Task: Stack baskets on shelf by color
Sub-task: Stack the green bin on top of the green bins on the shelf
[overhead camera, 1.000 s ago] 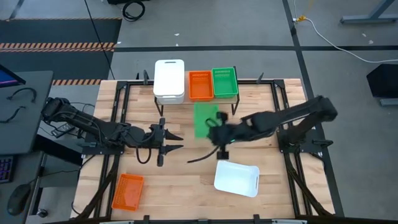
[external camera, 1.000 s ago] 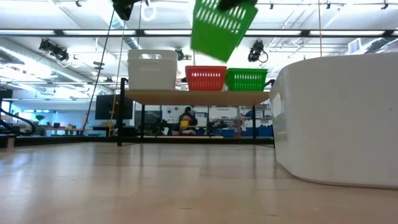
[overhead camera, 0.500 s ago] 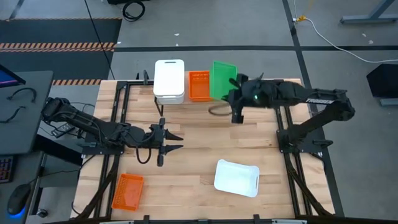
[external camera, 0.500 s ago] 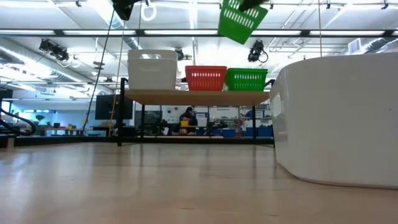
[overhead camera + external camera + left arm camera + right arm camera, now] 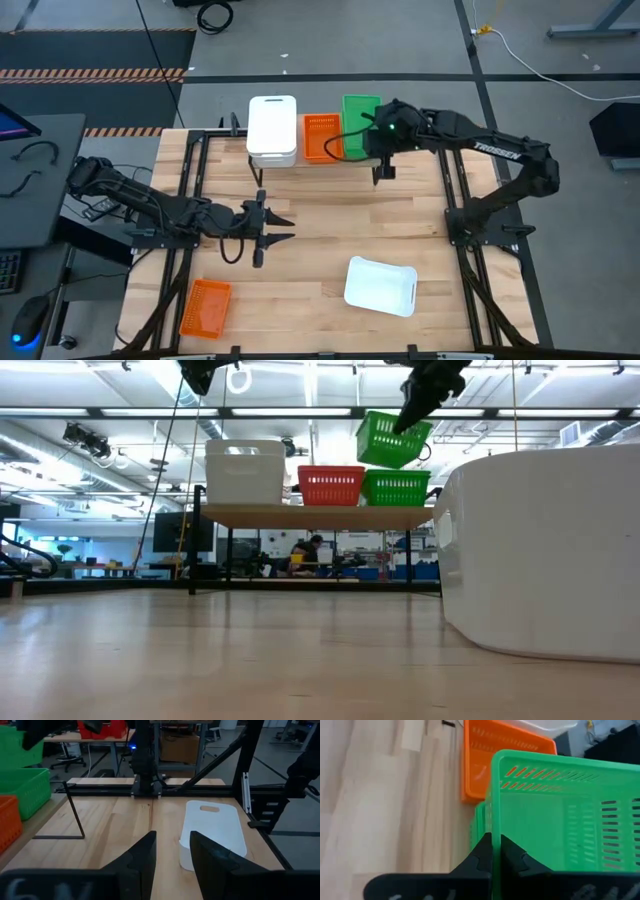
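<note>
Green basket (image 5: 392,438) hangs tilted in your right gripper's (image 5: 494,851) pinch, above the shelf's (image 5: 310,511) right end; left gripper (image 5: 172,851) narrowly parted.

Open tabletop (image 5: 330,230) lies mid-table; the shelf (image 5: 300,513) is crowded with baskets, a white basket (image 5: 380,285) stands nearer.

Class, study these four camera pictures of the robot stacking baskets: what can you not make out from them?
- High view: how many white baskets are stacked; seen from straight above.
- High view: the shelf top, covered by baskets.
- Low view: the orange basket on the table, out of frame.
- Right wrist view: the lower green basket, mostly hidden by the held green basket in the right gripper.
</note>
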Available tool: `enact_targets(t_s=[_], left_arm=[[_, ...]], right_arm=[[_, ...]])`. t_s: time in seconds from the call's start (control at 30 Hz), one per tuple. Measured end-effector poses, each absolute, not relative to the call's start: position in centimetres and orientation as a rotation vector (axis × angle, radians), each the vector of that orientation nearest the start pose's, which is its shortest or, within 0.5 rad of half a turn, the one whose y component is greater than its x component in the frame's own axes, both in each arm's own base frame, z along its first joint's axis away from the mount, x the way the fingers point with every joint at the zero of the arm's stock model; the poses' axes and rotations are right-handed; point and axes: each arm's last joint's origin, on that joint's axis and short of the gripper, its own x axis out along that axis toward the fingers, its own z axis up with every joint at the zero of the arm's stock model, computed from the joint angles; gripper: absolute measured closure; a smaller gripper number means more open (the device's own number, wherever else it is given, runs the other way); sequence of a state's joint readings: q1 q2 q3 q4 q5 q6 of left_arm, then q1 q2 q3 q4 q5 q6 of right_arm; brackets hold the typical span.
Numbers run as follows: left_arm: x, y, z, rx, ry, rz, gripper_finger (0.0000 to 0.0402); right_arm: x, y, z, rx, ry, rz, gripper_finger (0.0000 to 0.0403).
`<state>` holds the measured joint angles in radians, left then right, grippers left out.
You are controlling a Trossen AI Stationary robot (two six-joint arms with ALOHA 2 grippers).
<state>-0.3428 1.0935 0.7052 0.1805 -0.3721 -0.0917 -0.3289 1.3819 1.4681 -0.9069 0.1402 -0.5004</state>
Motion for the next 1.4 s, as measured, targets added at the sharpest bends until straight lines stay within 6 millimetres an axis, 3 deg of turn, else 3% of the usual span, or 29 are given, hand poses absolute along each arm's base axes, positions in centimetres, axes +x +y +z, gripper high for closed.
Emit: enact_targets(t_s=[0.23, 0.63, 0.87, 1.07, 1.4], left_arm=[[23.0, -7.1, 28.1, -0.020, 0.192, 0.038, 0.0276], [23.0, -7.1, 28.1, -0.021, 0.192, 0.038, 0.0276], [23.0, -7.1, 28.1, -0.024, 0.199, 0.039, 0.0276], [23.0, -7.1, 27.9, -0.020, 0.215, 0.041, 0.0276], [23.0, -7.1, 27.9, -0.020, 0.215, 0.040, 0.0276]], right_arm=[[25.9, -11.1, 36.6, -0.354, 0.940, -0.208, 0.0395], [25.7, -11.9, 36.3, -0.313, 0.933, -0.157, 0.0395], [26.8, -12.5, 34.6, -0.286, 1.009, -0.136, 0.0395], [27.5, -12.7, 33.5, -0.212, 1.058, -0.147, 0.0394], [27.2, -12.0, 33.9, -0.162, 1.049, -0.169, 0.0392]])
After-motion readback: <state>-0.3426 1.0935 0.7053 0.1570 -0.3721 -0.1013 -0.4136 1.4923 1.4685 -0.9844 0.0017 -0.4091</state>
